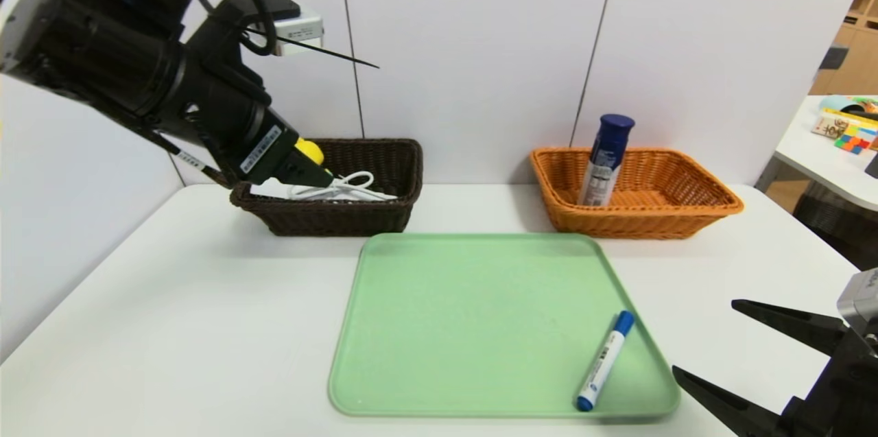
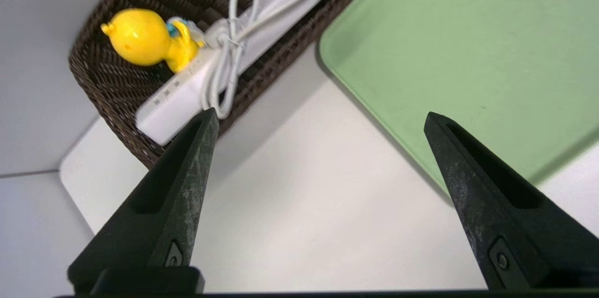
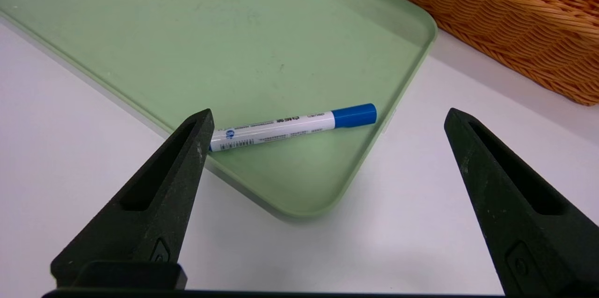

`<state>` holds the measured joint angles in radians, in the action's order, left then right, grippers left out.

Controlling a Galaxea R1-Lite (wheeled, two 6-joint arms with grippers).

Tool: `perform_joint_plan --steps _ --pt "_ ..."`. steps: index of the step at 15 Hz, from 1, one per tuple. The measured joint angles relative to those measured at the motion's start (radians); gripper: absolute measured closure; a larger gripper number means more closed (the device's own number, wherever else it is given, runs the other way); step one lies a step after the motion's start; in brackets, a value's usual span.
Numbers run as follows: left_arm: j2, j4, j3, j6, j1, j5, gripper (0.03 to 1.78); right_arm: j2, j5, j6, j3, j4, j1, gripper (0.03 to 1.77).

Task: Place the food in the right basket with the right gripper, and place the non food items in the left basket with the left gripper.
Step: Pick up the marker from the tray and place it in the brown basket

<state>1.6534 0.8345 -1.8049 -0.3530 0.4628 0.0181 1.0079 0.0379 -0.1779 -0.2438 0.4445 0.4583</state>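
The yellow duck toy point(image 2: 140, 38) and the white power strip point(image 2: 187, 92) lie in the dark brown left basket point(image 1: 384, 214). My left gripper point(image 2: 319, 113) hangs above that basket's near side, open and empty. In the orange right basket point(image 1: 686, 217) the blue-capped can point(image 1: 605, 162) stands with its foot by the near side. A white marker with a blue cap point(image 1: 605, 360) lies in the near right corner of the green tray point(image 1: 480, 313). My right gripper point(image 1: 705, 337) rests low by the table's near right edge, open, with nothing between its fingers.
The green tray sits in the middle of the white table, in front of both baskets. A white wall stands close behind the baskets. A second table with colourful items point(image 1: 847, 132) is off to the far right.
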Motion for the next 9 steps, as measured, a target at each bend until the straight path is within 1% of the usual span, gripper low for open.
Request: perform_joint_plan --steps 2,4,6,9 --pt "-0.099 -0.001 0.101 0.084 0.029 0.003 0.21 -0.001 0.000 0.000 0.002 -0.001 0.000 0.10" --pt "-0.198 -0.011 0.197 0.146 0.047 0.009 0.19 -0.003 0.000 0.001 0.004 -0.001 0.000 0.10" --pt "-0.298 -0.044 0.301 0.176 0.055 0.020 0.17 -0.003 0.000 0.004 0.004 0.000 0.000 0.10" --pt "-0.444 -0.105 0.494 0.206 0.055 0.051 0.15 -0.003 -0.002 0.009 0.001 0.001 0.000 0.10"
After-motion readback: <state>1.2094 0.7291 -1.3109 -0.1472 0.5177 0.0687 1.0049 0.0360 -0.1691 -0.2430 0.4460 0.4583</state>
